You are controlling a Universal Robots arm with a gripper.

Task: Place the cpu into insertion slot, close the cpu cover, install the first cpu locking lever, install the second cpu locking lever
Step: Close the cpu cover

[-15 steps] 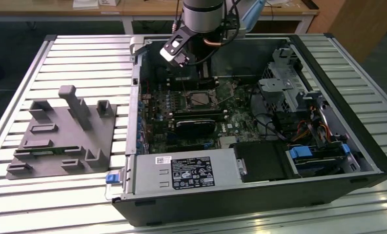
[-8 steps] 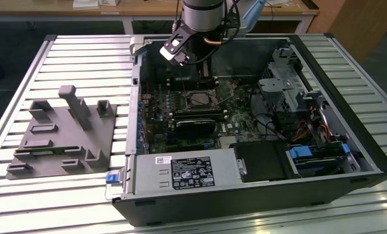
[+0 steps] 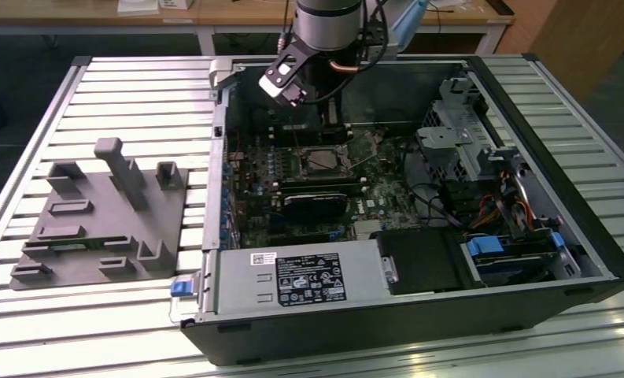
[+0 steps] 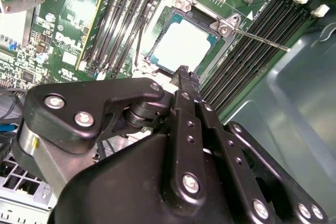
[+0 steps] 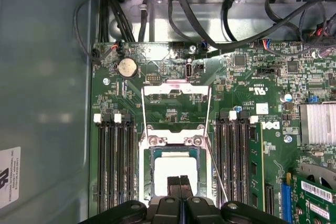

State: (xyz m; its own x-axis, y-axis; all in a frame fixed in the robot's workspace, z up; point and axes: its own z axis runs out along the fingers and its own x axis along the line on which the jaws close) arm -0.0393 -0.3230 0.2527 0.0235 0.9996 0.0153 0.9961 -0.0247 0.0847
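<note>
- Gripper point(image 5: 180, 181) first, in the first wrist view: its two black fingers point(image 5: 172, 190) are pressed together with nothing visible between them, tips over the cpu point(image 5: 176, 167). We judge a closed pair makes one slim pusher, suited to a crowded board.
- Same view: the cpu sits inside the insertion slot point(image 5: 173, 141). The thin silver frame beyond it, which we take for the cpu cover point(image 5: 176, 90), is tilted back, leaving the socket open from above. A locking lever point(image 5: 218, 174) angles free beside it, presumably unlatched so the cover can move.
- In the second wrist view the gripper point(image 4: 184, 72) tip hangs at the insertion slot's point(image 4: 181, 3) edge; whether it touches the cpu point(image 4: 184, 45) we cannot tell. The locking lever point(image 4: 260, 39) juts out over the memory slots point(image 4: 247, 61).
- In the exterior view the arm point(image 3: 330, 24) reaches in at 12 o'clock to the open computer case point(image 3: 396, 327) on the counter point(image 3: 112, 87). The insertion slot point(image 3: 323, 161) lies near the centre, and a grey fixture point(image 3: 101, 213) rests at 9 o'clock, well apart.
</note>
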